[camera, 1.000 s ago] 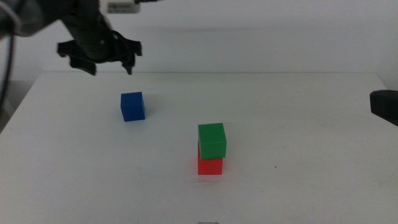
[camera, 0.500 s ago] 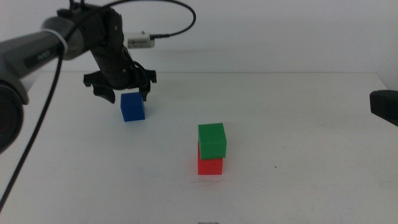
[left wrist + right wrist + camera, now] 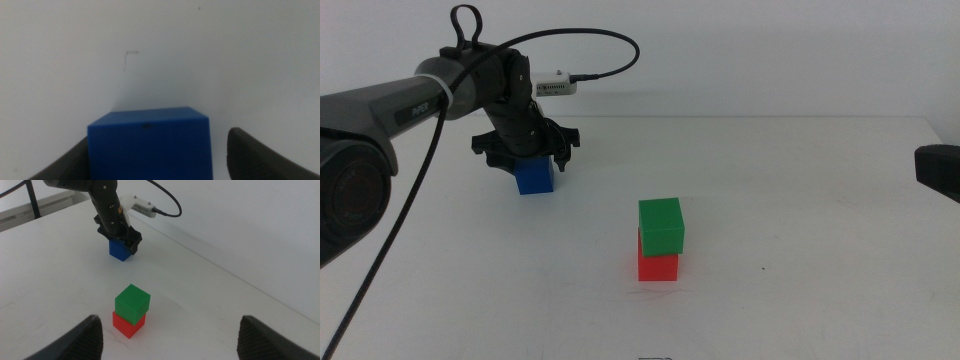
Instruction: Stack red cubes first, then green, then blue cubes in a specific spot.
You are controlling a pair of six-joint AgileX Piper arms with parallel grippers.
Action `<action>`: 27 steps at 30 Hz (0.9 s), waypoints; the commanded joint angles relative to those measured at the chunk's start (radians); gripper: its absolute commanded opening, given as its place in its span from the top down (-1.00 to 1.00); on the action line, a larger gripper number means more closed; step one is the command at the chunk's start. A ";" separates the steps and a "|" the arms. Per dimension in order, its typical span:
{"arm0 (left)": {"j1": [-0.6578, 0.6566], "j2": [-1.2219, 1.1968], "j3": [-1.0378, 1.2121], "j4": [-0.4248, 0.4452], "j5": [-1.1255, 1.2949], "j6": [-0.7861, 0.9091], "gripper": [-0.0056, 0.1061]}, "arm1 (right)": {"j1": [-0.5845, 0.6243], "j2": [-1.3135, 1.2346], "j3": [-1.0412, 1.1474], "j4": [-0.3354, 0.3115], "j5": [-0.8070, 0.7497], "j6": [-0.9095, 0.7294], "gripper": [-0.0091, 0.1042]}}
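The blue cube (image 3: 534, 178) rests on the white table at the back left. My left gripper (image 3: 525, 158) has come down over it, open, one jaw on each side. In the left wrist view the blue cube (image 3: 150, 145) fills the space between the jaws, with a gap on one side. Nearer the middle, the green cube (image 3: 661, 225) sits on the red cube (image 3: 658, 267), turned slightly against it. My right gripper (image 3: 940, 170) waits open at the right edge, well away from the green cube (image 3: 132, 302) and red cube (image 3: 127, 324).
A cable loops from the left arm (image 3: 420, 90) to a small white box (image 3: 556, 86) behind it. The table's back edge (image 3: 740, 117) runs just beyond the blue cube.
My left gripper has dropped from above the table's back edge down onto the blue cube and now straddles it. The cubes and the right arm have not moved.
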State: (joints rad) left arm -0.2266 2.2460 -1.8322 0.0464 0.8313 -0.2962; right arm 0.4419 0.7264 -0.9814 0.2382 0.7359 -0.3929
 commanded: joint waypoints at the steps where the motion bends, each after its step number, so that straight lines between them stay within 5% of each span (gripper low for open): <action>1: 0.001 -0.060 -0.030 -0.007 -0.056 -0.020 -0.53 | -0.007 0.000 -0.022 0.010 -0.068 -0.010 -0.46; 6: 0.009 -0.049 -0.030 -0.007 -0.057 -0.052 -0.29 | -0.007 0.000 -0.022 0.010 -0.068 -0.010 -0.46; 16: 0.009 -0.116 -0.030 -0.014 0.059 -0.052 0.69 | -0.007 0.000 -0.022 0.010 -0.068 -0.010 -0.46; 27: -0.063 -0.470 0.216 0.046 0.092 -0.135 0.68 | -0.007 0.000 -0.022 0.010 -0.068 -0.010 -0.46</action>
State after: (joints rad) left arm -0.2702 1.8993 -1.6310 0.0736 0.9706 -0.3872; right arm 0.4419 0.7264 -0.9811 0.2382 0.7359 -0.3929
